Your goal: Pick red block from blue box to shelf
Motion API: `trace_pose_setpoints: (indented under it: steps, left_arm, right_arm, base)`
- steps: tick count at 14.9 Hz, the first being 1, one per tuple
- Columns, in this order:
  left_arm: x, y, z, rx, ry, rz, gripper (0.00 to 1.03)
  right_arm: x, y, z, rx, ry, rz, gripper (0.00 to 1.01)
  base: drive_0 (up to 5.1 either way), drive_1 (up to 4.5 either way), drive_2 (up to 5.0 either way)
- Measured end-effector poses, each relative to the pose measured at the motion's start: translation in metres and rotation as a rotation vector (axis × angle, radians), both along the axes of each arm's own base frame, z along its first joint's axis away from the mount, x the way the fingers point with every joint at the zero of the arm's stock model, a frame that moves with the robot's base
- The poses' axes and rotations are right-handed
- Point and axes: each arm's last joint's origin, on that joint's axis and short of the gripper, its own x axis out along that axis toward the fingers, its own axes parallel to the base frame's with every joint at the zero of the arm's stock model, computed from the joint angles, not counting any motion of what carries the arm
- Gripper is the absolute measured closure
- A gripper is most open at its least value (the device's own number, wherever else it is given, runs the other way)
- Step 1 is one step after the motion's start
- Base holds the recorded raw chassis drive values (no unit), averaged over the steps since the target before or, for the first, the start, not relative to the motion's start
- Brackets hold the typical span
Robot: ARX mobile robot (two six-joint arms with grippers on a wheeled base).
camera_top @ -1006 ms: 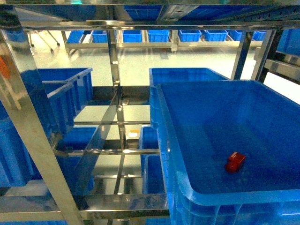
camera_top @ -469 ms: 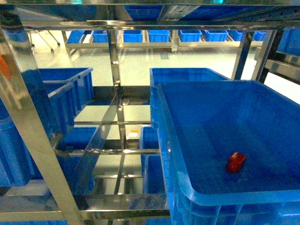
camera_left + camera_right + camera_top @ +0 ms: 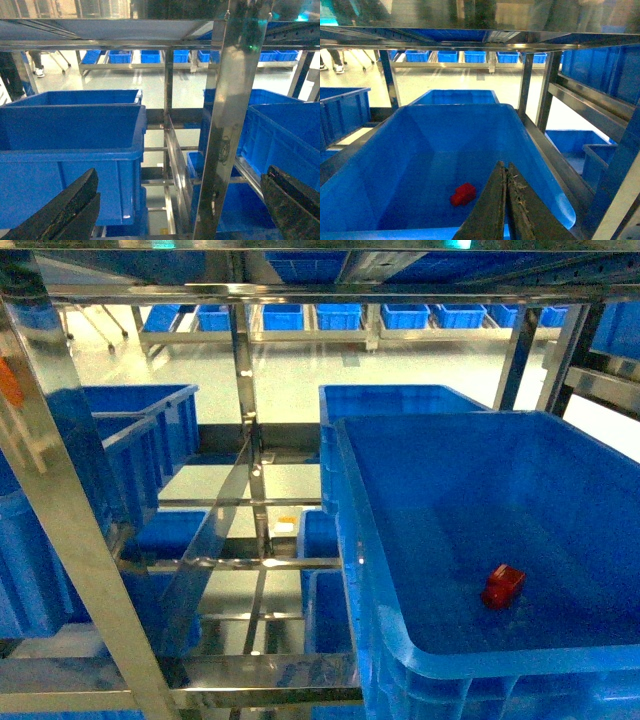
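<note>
The red block (image 3: 503, 585) lies on the floor of the blue box (image 3: 352, 500), near the middle of its front. In the right wrist view the red block (image 3: 463, 194) sits just left of and beyond my right gripper (image 3: 504, 165), which is shut and empty above the near wall of the blue box (image 3: 455, 106). My left gripper (image 3: 181, 175) is open with nothing between its fingers (image 3: 65, 210). It faces an upright of the shelf (image 3: 227, 125). Bars of the shelf (image 3: 60, 510) frame the head view, where neither gripper shows.
Dark blue crates (image 3: 75, 135) stand on the shelf tier to the left, and another crate (image 3: 400, 400) stands behind the blue box. More crates (image 3: 340, 316) line a far rack across the floor. Shelf rails (image 3: 570, 100) run close along the box's right.
</note>
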Motion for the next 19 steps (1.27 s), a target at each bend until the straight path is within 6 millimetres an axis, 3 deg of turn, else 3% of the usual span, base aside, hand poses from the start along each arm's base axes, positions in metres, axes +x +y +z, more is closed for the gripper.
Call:
trace_pose_setpoints:
  steps: [6,7,12,16,19]
  left_arm:
    - [0.0,0.0,0.0,0.0,0.0,0.001,0.05]
    - [0.0,0.0,0.0,0.0,0.0,0.0,0.05]
    - [0.0,0.0,0.0,0.0,0.0,0.0,0.05]
    - [0.0,0.0,0.0,0.0,0.0,0.0,0.05]
    - [0.0,0.0,0.0,0.0,0.0,0.0,0.05]
  right_arm:
    - [-0.013,0.0,-0.006,0.0,0.043,0.0,0.99]
    - [-0.015,0.0,0.0,0.0,-0.014,0.001,1.0]
    - [-0.015,0.0,-0.004,0.0,0.01,0.0,0.99]
    - [-0.015,0.0,-0.004,0.0,0.01,0.0,0.57]
    - [-0.015,0.0,-0.004,0.0,0.01,0.0,0.13]
  base:
    - [0.0,0.0,0.0]
    - [0.0,0.0,0.0]
    - [0.0,0.0,0.0]
    - [0.0,0.0,0.0]
    - [0.0,0.0,0.0]
